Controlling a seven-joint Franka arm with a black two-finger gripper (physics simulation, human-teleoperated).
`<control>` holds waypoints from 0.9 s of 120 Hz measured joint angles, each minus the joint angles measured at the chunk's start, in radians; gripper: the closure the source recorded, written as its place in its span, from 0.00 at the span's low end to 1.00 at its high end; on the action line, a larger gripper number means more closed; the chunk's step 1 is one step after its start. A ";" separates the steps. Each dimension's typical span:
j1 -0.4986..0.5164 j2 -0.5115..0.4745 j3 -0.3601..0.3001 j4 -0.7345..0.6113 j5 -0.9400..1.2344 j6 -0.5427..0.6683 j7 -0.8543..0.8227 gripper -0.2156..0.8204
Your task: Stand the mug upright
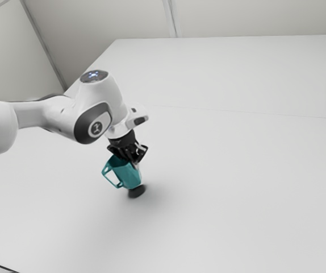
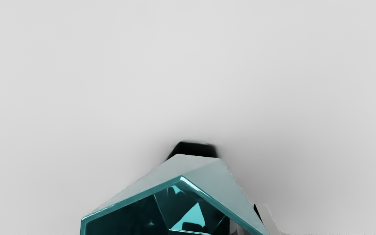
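The teal, faceted mug (image 1: 128,175) is at the black two-finger tool (image 1: 134,163), over the white worktop (image 1: 237,187), its mouth up towards the tool and its base down. We see it lean in the exterior view, the mouth towards that view's left and the base towards its right, with the angular teal handle (image 1: 111,181) on the exterior view's left side. Right under the base lies a dark patch (image 1: 136,191), which we take for the mug's shadow; whether the base meets the worktop at an edge or hangs just above it, we cannot tell. In the wrist view one pale finger (image 2: 268,219) stands outside the mug's wall and what looks like the other (image 2: 234,229) stands inside, so we judge the tool to be clenched on that wall, grasping the mug near its rim. The step in hand, as we read it, is the righting itself: the mouth faces mostly upward, but the mug does not yet look square to the worktop. The next move calls for us to turn out the remaining lean and bring the base down flat, slowly; if we let go while it tilts, it could topple or rock towards its handle.
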 joint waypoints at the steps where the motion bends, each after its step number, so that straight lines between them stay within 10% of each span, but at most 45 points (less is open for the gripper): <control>1: 0.001 0.000 0.000 -0.001 0.000 0.000 0.000 0.97; 55: 0.034 0.057 0.008 -0.024 0.001 0.016 -0.008 0.96; 81: 0.037 0.052 0.008 -0.023 -0.007 0.008 -0.001 0.52; 108: 0.017 0.011 0.007 -0.023 -0.008 -0.007 0.004 0.32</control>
